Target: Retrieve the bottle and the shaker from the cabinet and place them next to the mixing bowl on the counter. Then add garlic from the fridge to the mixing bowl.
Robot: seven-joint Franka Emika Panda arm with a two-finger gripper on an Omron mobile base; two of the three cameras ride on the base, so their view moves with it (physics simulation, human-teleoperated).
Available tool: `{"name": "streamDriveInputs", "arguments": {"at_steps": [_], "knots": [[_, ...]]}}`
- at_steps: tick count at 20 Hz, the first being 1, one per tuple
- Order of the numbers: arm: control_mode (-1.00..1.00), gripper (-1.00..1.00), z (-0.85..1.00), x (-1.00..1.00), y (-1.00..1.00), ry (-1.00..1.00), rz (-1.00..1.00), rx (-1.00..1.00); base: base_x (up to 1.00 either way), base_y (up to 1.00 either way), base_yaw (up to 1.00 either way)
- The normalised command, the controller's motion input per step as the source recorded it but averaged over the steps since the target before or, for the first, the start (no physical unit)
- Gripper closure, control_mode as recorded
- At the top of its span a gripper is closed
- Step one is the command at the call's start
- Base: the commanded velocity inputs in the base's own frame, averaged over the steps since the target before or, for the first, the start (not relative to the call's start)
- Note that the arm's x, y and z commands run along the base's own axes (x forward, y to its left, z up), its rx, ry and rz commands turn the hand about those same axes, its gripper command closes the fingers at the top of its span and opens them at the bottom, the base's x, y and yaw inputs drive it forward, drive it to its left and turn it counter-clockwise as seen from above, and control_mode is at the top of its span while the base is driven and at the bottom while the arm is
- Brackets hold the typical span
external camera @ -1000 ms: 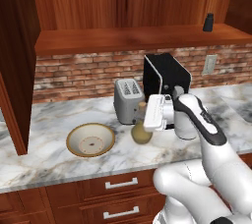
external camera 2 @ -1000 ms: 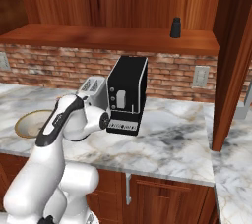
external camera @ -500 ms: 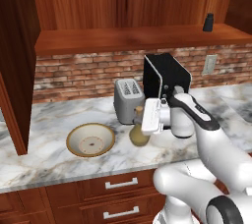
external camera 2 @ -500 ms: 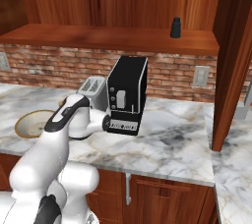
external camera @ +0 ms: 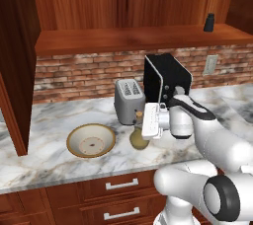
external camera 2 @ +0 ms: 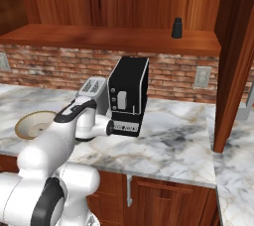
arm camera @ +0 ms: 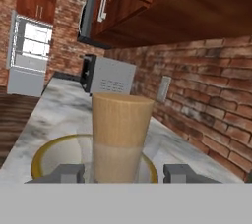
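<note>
The olive-tan bottle (external camera: pixel 139 139) stands upright just right of the mixing bowl (external camera: pixel 74 137) on the white marble counter (external camera: pixel 49 165). My gripper (external camera: pixel 142 123) reaches in sideways from the right and is open around the bottle's neck. In the hand view the cork and neck of the bottle (arm camera: pixel 120 129) rise between my fingertips (arm camera: pixel 71 173), with the bowl's rim (arm camera: pixel 44 154) behind. The small black shaker (external camera: pixel 209 22) (external camera 2: pixel 177 28) stands on the cabinet shelf (external camera: pixel 123 39) at the far right. A tall pale grey unit, seemingly the fridge (arm camera: pixel 27 56), stands far off. The garlic is out of view.
A silver toaster (external camera: pixel 129 101) and a black coffee machine (external camera: pixel 165 78) stand right behind the bottle against the brick wall. A wooden cabinet side (external camera 2: pixel 233 61) drops to the counter on the right. A microwave (arm camera: pixel 108 75) sits further along the counter. Drawers (external camera: pixel 121 184) run below.
My elbow has swung out and risen. The hand has sunk slightly around the bottle beside the bowl. The shaker and bowl have not moved.
</note>
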Motion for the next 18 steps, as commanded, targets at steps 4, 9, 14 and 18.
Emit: {"name": "streamDriveInputs", "arguments": {"at_steps": [4,9,14,18], "knots": [[-1.0,1.0,-0.38,0.05,0.0,-0.02,0.0,0.0,0.0,0.0,0.0],[-1.0,1.0,-0.38,0.08,0.0,-0.02,0.0,0.0,0.0,0.0,0.0],[-1.0,-1.0,-0.38,0.06,0.01,-0.02,0.0,0.0,0.0,0.0,0.0],[-1.0,-1.0,-0.27,-0.01,0.01,-0.06,0.0,0.0,0.0,0.0,0.0]]}}
